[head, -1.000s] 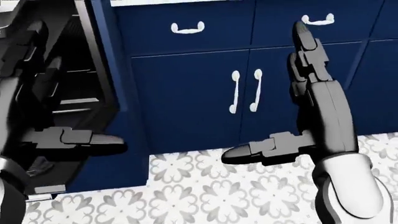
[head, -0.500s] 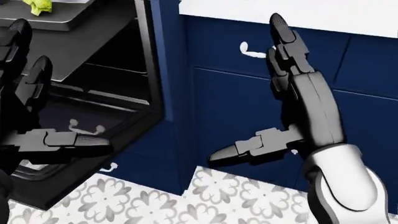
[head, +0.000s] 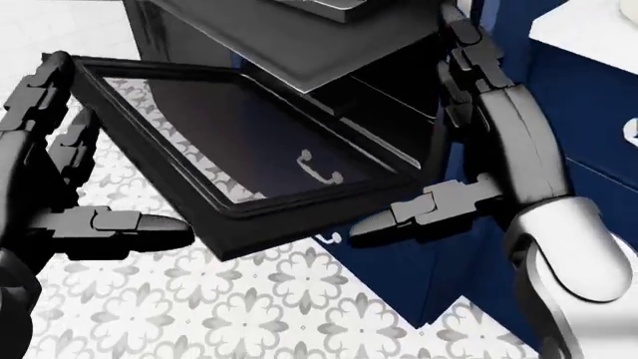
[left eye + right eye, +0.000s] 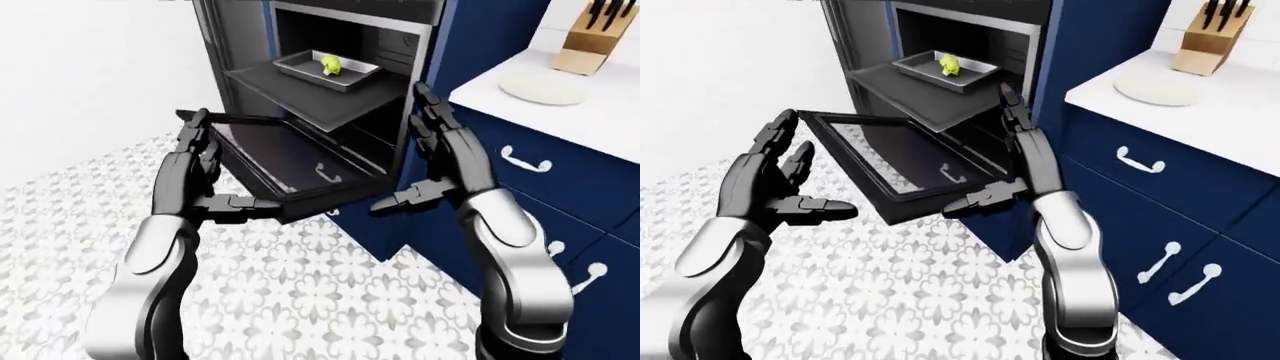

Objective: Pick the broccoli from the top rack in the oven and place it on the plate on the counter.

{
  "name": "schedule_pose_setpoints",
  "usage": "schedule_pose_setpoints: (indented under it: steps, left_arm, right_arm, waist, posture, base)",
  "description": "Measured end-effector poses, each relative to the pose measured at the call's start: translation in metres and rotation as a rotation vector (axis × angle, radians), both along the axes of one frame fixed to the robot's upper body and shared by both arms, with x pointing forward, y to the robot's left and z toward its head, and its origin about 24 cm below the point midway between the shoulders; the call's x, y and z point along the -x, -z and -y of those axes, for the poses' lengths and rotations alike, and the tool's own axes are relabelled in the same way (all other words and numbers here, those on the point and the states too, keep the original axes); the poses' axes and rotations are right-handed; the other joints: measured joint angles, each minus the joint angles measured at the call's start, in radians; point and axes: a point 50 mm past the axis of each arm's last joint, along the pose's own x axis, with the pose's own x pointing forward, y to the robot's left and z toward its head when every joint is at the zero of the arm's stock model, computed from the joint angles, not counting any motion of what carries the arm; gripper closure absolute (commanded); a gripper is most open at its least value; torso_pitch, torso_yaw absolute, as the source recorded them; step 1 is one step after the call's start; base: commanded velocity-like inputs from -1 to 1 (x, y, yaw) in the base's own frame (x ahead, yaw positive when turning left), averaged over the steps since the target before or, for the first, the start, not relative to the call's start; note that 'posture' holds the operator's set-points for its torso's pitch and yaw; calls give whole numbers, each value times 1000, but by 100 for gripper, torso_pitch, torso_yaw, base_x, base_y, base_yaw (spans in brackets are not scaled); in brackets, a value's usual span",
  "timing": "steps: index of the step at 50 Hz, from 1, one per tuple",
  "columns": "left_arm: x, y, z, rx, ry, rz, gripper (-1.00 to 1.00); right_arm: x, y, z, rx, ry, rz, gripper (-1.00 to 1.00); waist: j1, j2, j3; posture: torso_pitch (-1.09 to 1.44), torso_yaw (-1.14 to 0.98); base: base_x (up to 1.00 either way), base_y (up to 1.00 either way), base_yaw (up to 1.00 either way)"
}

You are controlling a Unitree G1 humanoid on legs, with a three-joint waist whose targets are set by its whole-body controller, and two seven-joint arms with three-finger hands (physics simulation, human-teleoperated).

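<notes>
Oven stood with its door dropped open as you faced it; your left hand and right hand were both spread, grasping nothing. Broccoli lay in a tray on the top rack, well apart from the plate on the counter.
</notes>
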Motion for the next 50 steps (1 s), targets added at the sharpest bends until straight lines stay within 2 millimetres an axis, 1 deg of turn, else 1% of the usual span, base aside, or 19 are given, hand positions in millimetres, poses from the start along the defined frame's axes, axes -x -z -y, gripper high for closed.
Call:
schedule_pose_setpoints:
  steps: [7,9,13,15,17,20,21,22,25,28,32,34,36,38,40,43,48,49,50]
  left_arm:
    - [2,-24,7,-23,21,60,-100]
    - [4,-28,10,-24,29,77,-100]
    - [3,-20,18,-19,71,31,-100]
    - [3,-19,15,-20,58,23,-100]
    - [3,-22,15,-21,49,37,-100]
    - [6,-25,14,-24,46,71,-100]
    - [5,-23,13,-24,44,65,-100]
    - [5,-18,11,-21,35,41,-100]
    - [1,-10,8,-17,17,-6,-100]
    - [1,-12,9,-22,24,23,-100]
    - [3,-14,9,-22,23,43,-100]
    - [2,-16,8,-24,21,53,-100]
    - [3,-12,12,-13,38,36,-100]
    - [2,-9,17,-14,70,7,-100]
    - [3,-11,16,-14,71,10,-100]
    - [5,-21,13,-19,62,59,-100]
    - [7,-24,12,-20,67,69,-100]
    - [6,-22,10,-17,60,61,-100]
    - [6,-20,8,-14,52,52,-100]
  right_arm:
    - [2,-28,11,-1,32,50,-100]
    - [3,-30,12,-1,32,60,-100]
    - [3,-27,20,-7,58,32,-100]
    - [1,-30,19,-12,54,31,-100]
    - [1,-32,19,-29,50,41,-100]
    - [3,-35,15,-38,36,66,-100]
    - [4,-31,13,-40,25,58,-100]
    - [3,-26,10,-42,8,32,-100]
    - [-1,-21,7,-46,-13,-10,-100]
    - [3,-29,6,-48,-15,47,-100]
    - [6,-34,4,-47,-31,86,-100]
    - [6,-34,3,-46,-37,88,-100]
    - [4,-27,8,-41,-18,59,-100]
    - [2,-21,13,-42,16,20,-100]
    - [0,-24,12,-37,20,25,-100]
    - [6,-34,10,-17,14,90,-100]
    - [2,-33,9,9,34,85,-100]
    - [1,-32,7,13,27,76,-100]
    - [0,-31,5,16,18,70,-100]
  waist:
    - [-16,-105,24]
    - [-31,-147,21]
    - [-43,-145,24]
    - [-38,-123,17]
    - [-43,-75,23]
    - [-52,20,65]
    - [-43,10,82]
    - [-39,3,77]
    - [-25,-4,35]
    - [-10,-26,19]
    - [18,-72,9]
    - [19,-120,1]
    - [-7,-123,19]
    - [-21,-131,24]
    - [-23,-119,22]
    - [-9,-120,18]
    - [2,-66,46]
    - [13,-52,49]
    - [24,-22,54]
  posture:
    - [0,0]
    - [0,0]
    - [0,0]
    - [0,0]
    - [0,0]
    - [0,0]
    - [0,0]
    - [0,0]
    - [0,0]
    - [0,0]
    - [0,0]
    - [0,0]
    - [0,0]
    - [0,0]
    - [0,0]
    - [0,0]
    - [0,0]
    - [0,0]
    - [0,0]
  base:
    - [4,0,99]
    - [9,0,75]
    - [9,0,62]
    - [9,-2,0]
    - [25,-59,0]
    - [52,-74,0]
    - [56,-73,0]
    - [56,-74,0]
    - [56,-74,0]
    - [57,-74,0]
    - [56,-70,0]
    - [56,-57,0]
    - [57,-44,0]
    - [56,-40,0]
    - [47,-4,0]
    - [9,10,67]
    - [6,0,100]
    - [5,0,100]
    - [6,0,100]
